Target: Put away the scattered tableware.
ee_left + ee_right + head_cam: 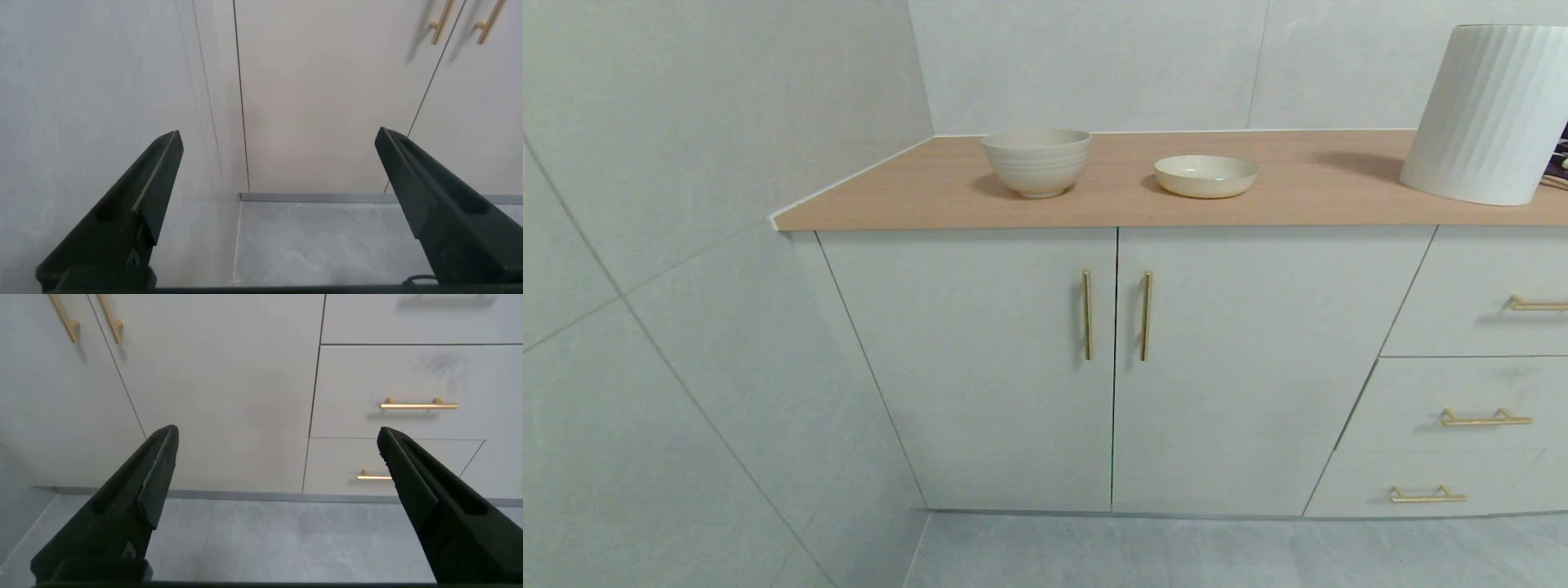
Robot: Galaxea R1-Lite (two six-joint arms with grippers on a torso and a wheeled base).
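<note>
A deep beige ribbed bowl (1037, 162) stands on the wooden countertop (1307, 184) toward its left end. To its right sits a shallow cream dish (1205, 175). My left gripper (278, 147) hangs low in front of the cabinet's left door, open, with nothing between its fingers. My right gripper (278, 445) is also open and empty, low before the cabinet near the drawers.
Two white cabinet doors (980, 367) with gold handles (1086, 315) are closed below the counter. Drawers (1462, 408) with gold pulls stand at the right. A white ribbed cylinder (1486, 114) stands at the counter's right end. A tiled wall (686, 286) closes off the left side.
</note>
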